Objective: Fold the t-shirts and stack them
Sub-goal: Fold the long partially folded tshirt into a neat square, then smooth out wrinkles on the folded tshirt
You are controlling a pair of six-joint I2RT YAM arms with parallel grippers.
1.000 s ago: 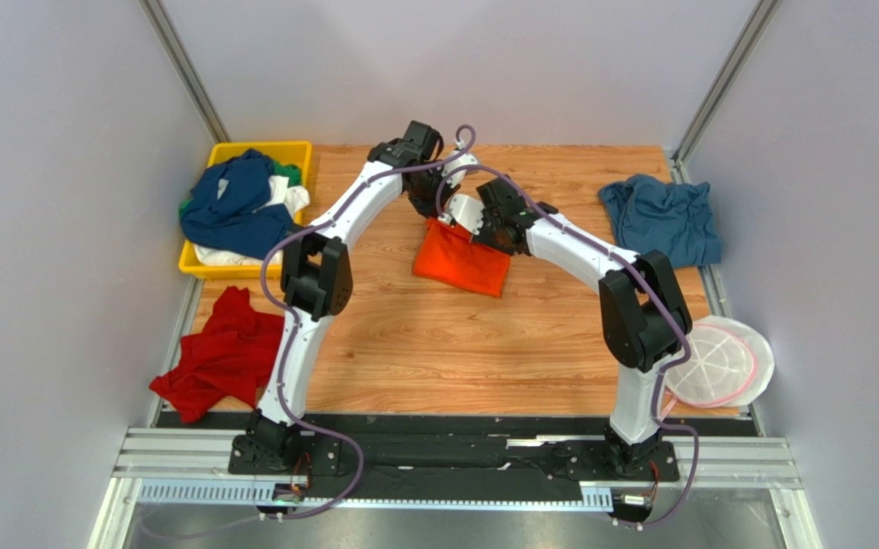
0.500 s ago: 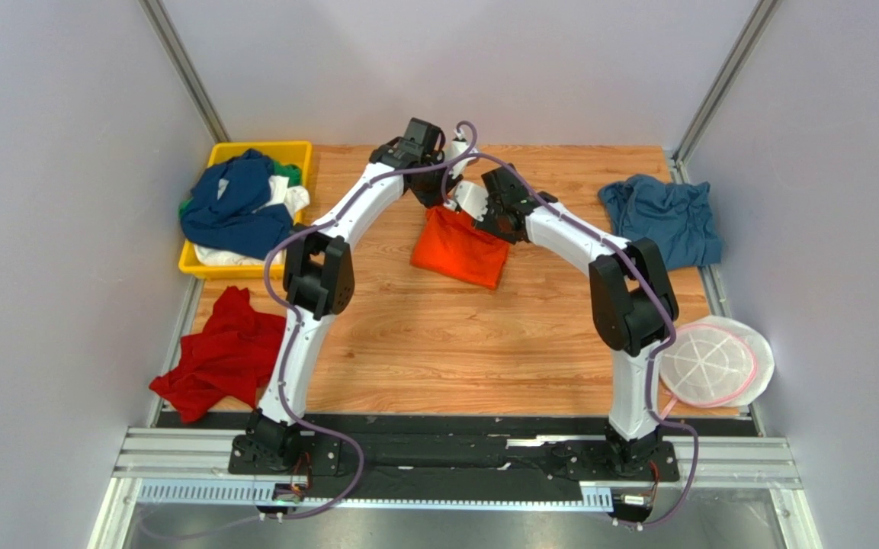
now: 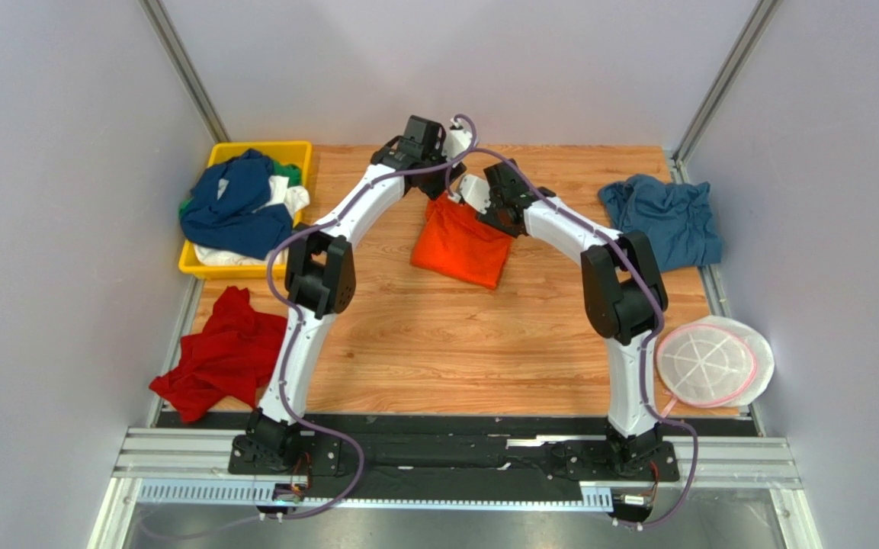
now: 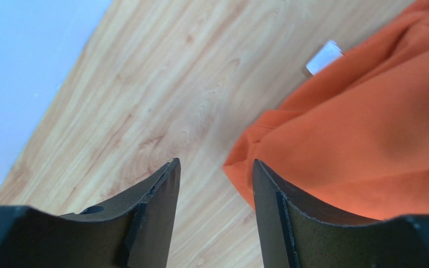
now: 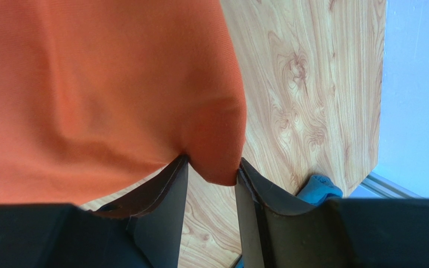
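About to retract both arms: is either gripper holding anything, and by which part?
Left gripper is open, holding nothing. A corner of the orange t-shirt sits inside the parted right gripper; whether it is pinched cannot be told.

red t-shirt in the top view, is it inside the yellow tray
No, the red t-shirt lies crumpled at the left edge of the table, outside the yellow tray.

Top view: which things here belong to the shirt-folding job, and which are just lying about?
Part of the job: orange t-shirt, steel-blue t-shirt, red t-shirt, navy t-shirt, white shirt, green shirt.
Just lying about: yellow tray, round white-and-pink disc.
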